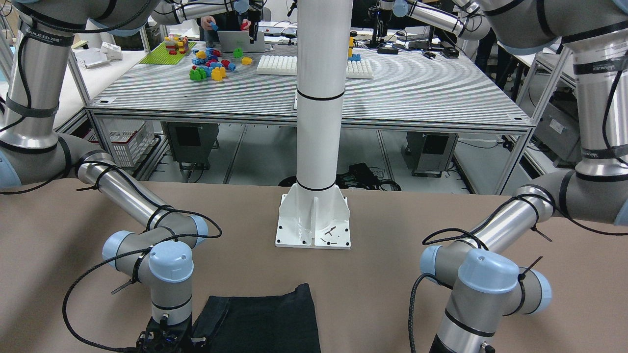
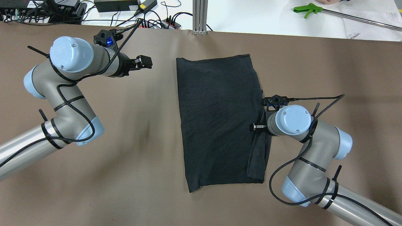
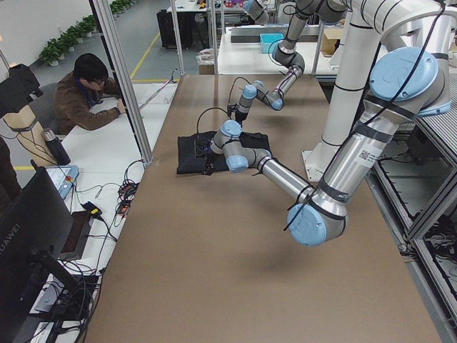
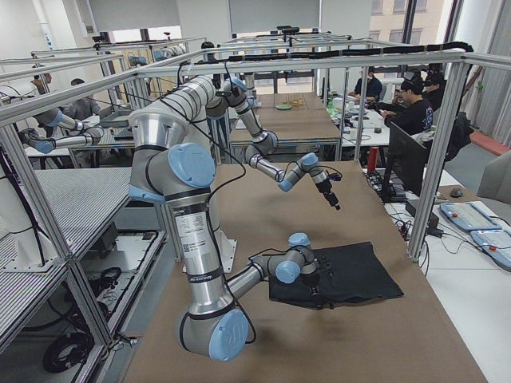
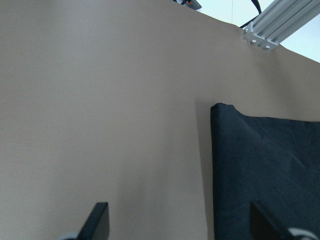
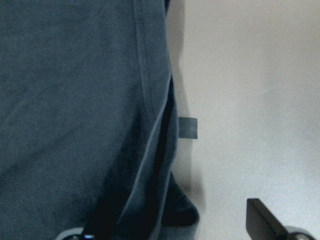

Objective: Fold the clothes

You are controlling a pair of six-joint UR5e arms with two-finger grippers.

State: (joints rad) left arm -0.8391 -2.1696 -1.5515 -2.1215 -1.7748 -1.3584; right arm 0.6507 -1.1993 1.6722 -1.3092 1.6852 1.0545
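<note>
The clothes (image 2: 216,122) are one black garment lying flat in a tall rectangle at mid table, with a folded layer along its right edge (image 2: 260,157). It also shows as the black garment (image 1: 265,323) in the front-facing view. My left gripper (image 2: 145,61) hovers left of the garment's far left corner; the left wrist view shows the left gripper (image 5: 180,225) open, with that corner (image 5: 225,112) ahead. My right gripper (image 2: 258,127) sits at the garment's right edge. In its wrist view the right gripper (image 6: 170,230) is open, the hemmed edge (image 6: 150,100) lying between its fingers.
The white column base (image 1: 314,220) stands on the brown table behind the garment. Cables and power bricks (image 2: 125,6) line the far edge, beside an aluminium post (image 2: 200,15). A green-handled tool (image 2: 306,9) lies on the white bench beyond. A person (image 3: 86,93) sits at that bench.
</note>
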